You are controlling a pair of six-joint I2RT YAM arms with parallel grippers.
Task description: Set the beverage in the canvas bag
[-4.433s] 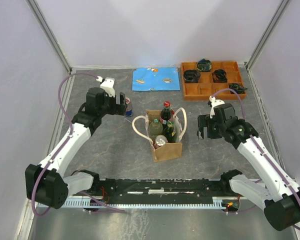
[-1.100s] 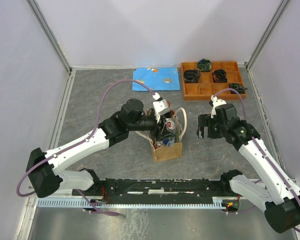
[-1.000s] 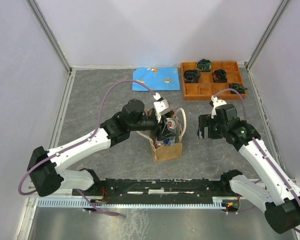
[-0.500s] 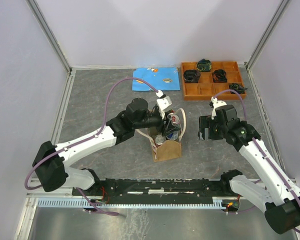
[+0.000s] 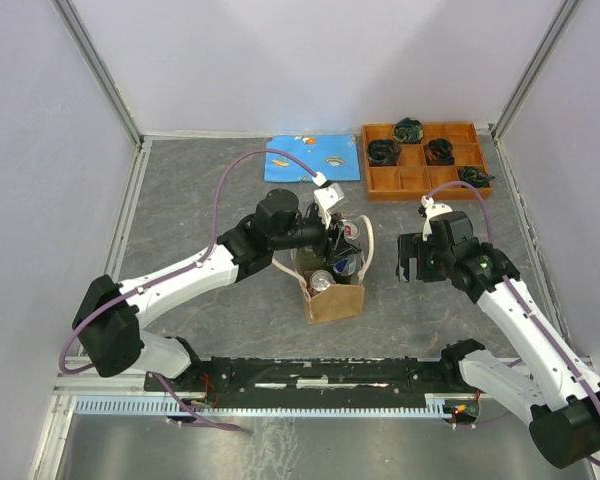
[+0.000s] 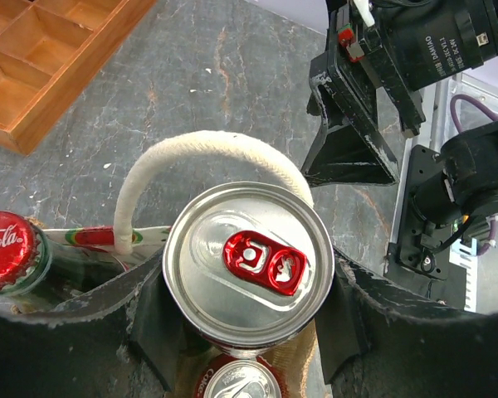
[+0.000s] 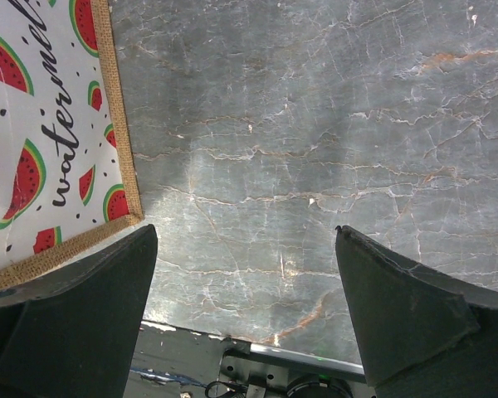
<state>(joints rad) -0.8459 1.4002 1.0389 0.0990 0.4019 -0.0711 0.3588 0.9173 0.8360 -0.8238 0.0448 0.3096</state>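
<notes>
The left gripper (image 5: 338, 242) is clamped on the can (image 6: 247, 267), at the mouth of the bag (image 5: 336, 300), close to its far handle (image 6: 207, 145). The right gripper (image 7: 245, 315), fingers apart, hangs over the table (image 7: 315, 166) just beside the bag's edge.

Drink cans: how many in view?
2. One silver-topped aluminium can with a red tab is gripped in the left hand over the tan canvas bag. A second silver-topped can stands inside the bag, lower down. More may be hidden inside.
</notes>
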